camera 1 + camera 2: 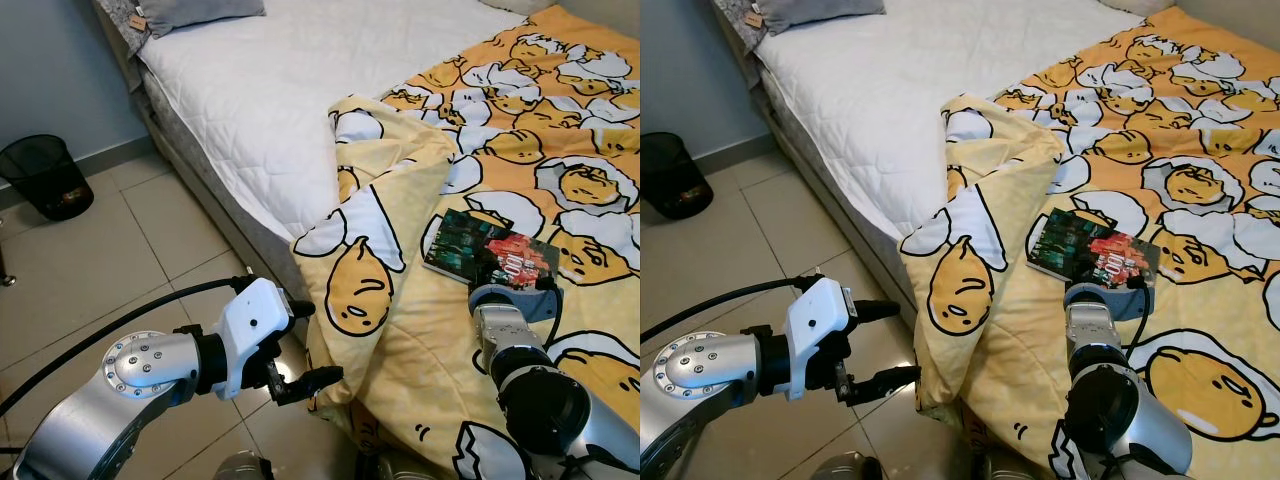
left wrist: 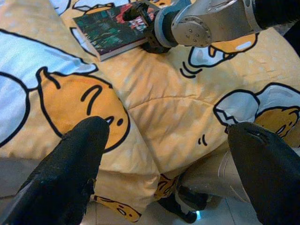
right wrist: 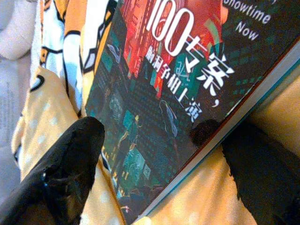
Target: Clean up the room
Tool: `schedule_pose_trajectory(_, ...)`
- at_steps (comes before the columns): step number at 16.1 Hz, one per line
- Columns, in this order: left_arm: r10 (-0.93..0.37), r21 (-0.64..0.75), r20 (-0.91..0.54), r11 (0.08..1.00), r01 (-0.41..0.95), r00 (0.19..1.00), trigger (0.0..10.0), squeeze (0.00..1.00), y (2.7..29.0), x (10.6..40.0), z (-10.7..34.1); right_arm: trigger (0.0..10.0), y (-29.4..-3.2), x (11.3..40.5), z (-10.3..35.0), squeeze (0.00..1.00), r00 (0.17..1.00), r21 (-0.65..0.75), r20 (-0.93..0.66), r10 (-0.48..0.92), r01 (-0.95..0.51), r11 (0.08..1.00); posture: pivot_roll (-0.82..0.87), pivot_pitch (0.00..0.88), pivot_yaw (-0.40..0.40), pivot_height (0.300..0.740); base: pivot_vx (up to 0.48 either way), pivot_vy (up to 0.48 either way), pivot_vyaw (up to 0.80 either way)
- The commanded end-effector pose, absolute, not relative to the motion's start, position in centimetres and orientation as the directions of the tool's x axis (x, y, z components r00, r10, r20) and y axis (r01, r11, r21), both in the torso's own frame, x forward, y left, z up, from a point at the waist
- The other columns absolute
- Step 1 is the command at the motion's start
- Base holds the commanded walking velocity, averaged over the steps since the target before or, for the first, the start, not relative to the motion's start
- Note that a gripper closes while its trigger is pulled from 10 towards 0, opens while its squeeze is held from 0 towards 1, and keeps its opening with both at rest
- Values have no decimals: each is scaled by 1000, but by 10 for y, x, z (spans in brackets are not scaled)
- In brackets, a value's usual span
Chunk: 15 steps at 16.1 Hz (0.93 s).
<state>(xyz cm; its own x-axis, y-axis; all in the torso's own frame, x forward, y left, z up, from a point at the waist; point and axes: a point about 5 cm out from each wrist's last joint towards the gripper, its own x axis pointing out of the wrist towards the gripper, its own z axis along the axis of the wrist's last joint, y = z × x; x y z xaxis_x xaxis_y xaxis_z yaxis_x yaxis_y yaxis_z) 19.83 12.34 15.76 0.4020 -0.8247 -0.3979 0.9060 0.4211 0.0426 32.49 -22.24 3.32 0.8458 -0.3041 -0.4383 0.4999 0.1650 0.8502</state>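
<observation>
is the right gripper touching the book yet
Cannot tell. In the right wrist view the right gripper has one finger either side of the book; contact isn't plain.

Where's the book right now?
The dark paperback book with a red and green cover lies flat on the yellow egg-print blanket on the bed, to the robot's right, with the right hand at its near edge.

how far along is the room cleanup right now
Little looks done yet. The blanket lies rumpled and folded back off the white sheet. The right gripper is at the book, fingers open around its edge, not lifted. The left gripper hovers open beside the bed.
</observation>
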Motion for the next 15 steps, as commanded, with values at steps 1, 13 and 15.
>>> schedule_pose_trajectory(1,-824,56,-397,418,907,404,10000,792,123,197,162,10000,-218,316,21,0,815,814,-500,-294,558,161,216,168,7,740,0,0,0)
schedule_pose_trajectory(13,-812,63,-392,446,893,433,10000,792,125,197,164,0,-228,334,47,0,854,883,-399,-335,456,111,218,139,-2,740,0,0,0)
schedule_pose_trajectory(15,-811,62,-390,449,892,435,10000,792,125,198,164,0,-228,334,47,0,853,883,-399,-336,456,111,214,140,-3,740,0,0,0)
